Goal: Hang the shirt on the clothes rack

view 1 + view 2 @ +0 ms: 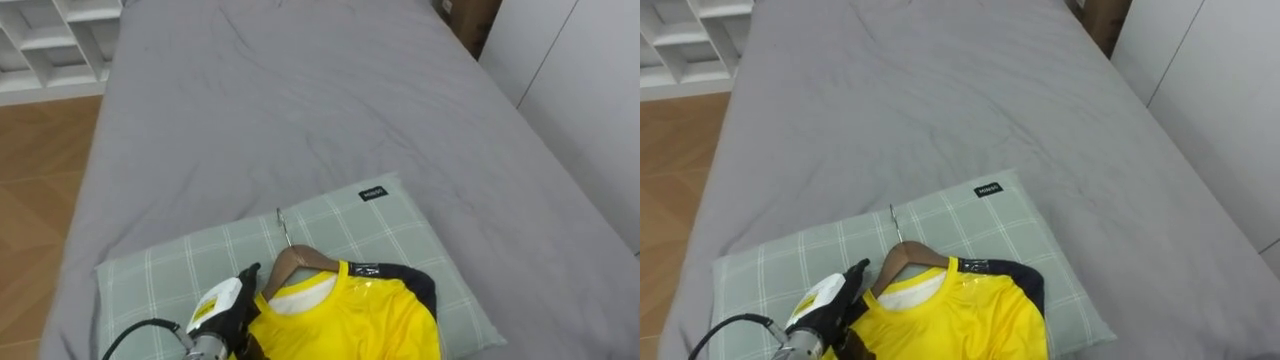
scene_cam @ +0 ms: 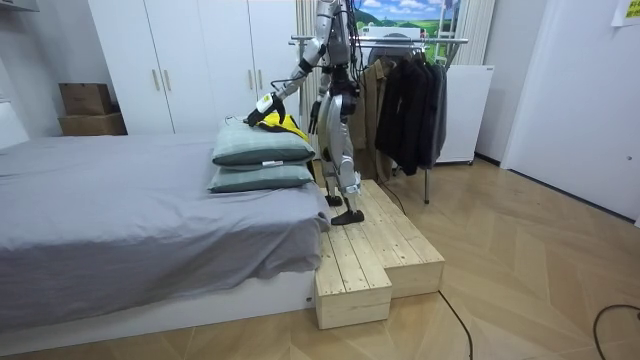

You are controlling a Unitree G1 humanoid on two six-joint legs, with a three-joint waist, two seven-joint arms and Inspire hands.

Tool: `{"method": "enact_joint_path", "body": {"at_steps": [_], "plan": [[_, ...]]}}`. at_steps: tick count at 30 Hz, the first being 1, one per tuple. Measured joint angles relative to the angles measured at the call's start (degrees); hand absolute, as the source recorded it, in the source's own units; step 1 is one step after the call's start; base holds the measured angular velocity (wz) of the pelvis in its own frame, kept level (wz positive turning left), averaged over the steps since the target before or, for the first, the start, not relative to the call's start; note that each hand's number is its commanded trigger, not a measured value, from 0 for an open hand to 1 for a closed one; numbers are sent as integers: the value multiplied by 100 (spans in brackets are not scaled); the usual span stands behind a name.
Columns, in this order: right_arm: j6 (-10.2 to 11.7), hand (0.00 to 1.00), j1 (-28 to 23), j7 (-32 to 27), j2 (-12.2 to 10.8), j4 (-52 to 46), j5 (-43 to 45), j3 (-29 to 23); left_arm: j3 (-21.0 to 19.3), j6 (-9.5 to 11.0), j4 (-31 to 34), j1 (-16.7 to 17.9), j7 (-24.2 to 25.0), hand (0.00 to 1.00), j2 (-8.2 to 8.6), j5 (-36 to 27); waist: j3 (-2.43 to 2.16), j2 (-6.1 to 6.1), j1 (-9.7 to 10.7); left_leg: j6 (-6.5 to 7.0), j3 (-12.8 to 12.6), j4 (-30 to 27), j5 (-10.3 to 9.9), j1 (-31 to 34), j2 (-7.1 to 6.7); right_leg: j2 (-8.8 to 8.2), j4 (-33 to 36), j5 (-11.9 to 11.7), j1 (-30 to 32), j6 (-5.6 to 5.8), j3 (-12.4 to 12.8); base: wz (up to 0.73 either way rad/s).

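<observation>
The grey bed [image 1: 330, 110] is carrying a green checked pillow [image 1: 400, 240]; a yellow shirt [image 1: 350, 320] on a wooden hanger [image 1: 295, 262] is lying on it; the left hand [image 1: 222, 308] is resting at the shirt's shoulder, and I cannot tell its grip; the pillow's dark label [image 1: 372, 193] is unreadable.

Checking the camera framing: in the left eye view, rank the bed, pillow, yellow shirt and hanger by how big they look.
1. Bed
2. Pillow
3. Yellow shirt, cut off at the picture's bottom edge
4. Hanger, partly hidden inside the shirt
</observation>
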State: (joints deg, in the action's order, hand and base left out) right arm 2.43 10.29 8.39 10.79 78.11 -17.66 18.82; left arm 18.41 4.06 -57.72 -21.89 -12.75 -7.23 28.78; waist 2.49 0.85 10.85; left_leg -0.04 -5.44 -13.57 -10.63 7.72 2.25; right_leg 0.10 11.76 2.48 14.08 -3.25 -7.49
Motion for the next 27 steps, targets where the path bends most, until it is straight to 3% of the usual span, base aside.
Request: {"method": "enact_joint_path", "body": {"at_steps": [15,21,27], "plan": [[-5,0,23,0,-4,-2,10,0,-13,0,-237,0,2,0,72,-43,-9,-6,2,0,-25,-10,0,-21,-2,1,79,13,4,1,22,0],[-72,0,43,-16,-11,-12,10,6,-33,-10,-290,-8,75,0,120,-350,-81,-36,-13,0,-82,-162,-1,131,-8,0,206,17,184,-5,87,-4],[-101,0,98,-17,-34,-7,12,5,-167,-93,-292,-48,130,0,118,-451,-70,-103,-14,-3,-177,-247,-2,306,19,-10,291,3,395,-33,126,-7]]}}
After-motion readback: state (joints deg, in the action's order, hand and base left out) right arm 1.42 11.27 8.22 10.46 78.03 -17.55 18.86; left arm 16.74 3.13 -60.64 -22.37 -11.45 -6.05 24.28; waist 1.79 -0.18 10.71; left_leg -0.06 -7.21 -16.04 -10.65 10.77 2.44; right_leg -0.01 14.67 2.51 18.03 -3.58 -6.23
